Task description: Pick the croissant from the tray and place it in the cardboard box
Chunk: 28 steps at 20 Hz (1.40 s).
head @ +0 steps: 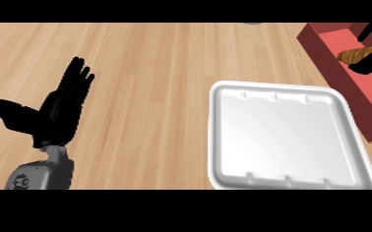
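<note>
the head view looks steeply down on a light wooden counter [160, 69] with its grain running up and down the view. a white tray [283, 137] with a raised, rounded rim sits at the lower right, its shallow inner surface bare and glossy, with small moulded notches along its far and near edges.

at the upper right corner stands the cardboard box [327, 54], reddish-brown, with a thick near wall and a lighter pink floor inside; its right part runs out of the view. the box lies just beyond and to the right of the tray, their edges close together.

the croissant [355, 55] shows as a small golden-brown ridged shape over the box's interior, at the right edge of the view. the right hand [361, 65] appears only as dark fragments above and below the croissant, and they seem to close on it from both sides, so it looks pinched between fingers and thumb, though most of the hand is cut off. whether the croissant touches the box floor cannot be told.

the left hand [62, 108] rests at the left side, well apart from the tray, on its grey forearm [44, 174] rising from the lower edge. its fingers are straight and held close together, pointing up and away, with the thumb splayed out to the left. it holds nothing.
</note>
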Tool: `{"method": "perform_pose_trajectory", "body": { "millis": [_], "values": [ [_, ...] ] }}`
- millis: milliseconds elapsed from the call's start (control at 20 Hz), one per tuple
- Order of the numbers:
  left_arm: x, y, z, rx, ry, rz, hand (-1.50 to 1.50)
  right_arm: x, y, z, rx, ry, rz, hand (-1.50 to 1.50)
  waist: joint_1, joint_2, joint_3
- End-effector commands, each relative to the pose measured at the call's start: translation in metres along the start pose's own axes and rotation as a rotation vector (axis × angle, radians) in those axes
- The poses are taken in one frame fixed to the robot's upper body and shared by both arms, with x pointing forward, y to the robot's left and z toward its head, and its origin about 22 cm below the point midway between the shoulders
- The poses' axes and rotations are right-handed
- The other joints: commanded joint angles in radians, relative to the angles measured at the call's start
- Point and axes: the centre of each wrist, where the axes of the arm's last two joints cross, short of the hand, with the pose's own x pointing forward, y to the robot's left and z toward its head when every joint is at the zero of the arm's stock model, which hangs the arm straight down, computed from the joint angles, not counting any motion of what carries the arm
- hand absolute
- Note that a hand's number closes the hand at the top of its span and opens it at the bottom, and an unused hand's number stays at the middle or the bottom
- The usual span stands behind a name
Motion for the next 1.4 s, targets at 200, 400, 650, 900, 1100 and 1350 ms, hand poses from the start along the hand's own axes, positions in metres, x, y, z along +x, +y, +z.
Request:
{"method": "perform_pose_trajectory", "body": {
  "millis": [200, 400, 650, 900, 1100, 1350],
  "values": [
    [0.002, -0.014, -0.001, -0.011, 0.002, 0.006, 0.0, -0.021, -0.006, -0.007, -0.237, -0.081, -0.236, -1.5, 0.005, 0.005, 0.003],
    [-0.004, 0.003, 0.007, 0.013, 0.003, -0.005, 0.0, -0.016, -0.019, -0.008, -0.44, -0.151, -0.428, -1.5, 0.0, -0.002, 0.003],
    [0.0, 0.009, 0.002, 0.016, 0.02, -0.003, 0.0, -0.022, -0.035, -0.012, -0.404, -0.167, -0.74, -1.5, -0.009, -0.006, 0.001],
    [-0.01, 0.005, 0.004, 0.014, 0.025, -0.011, 0.0, -0.027, -0.044, -0.014, -0.383, -0.14, -1.098, -1.5, -0.026, -0.011, 0.0],
    [0.003, 0.004, 0.013, 0.029, 0.0, -0.002, 0.0, -0.077, -0.042, -0.006, -0.435, -0.111, -1.212, -1.5, -0.009, -0.007, 0.001],
    [-0.002, 0.006, 0.015, 0.02, 0.011, -0.002, 0.0, -0.126, -0.011, 0.011, -0.502, -0.091, -1.241, -1.5, -0.016, -0.005, 0.001]
  ]
}}
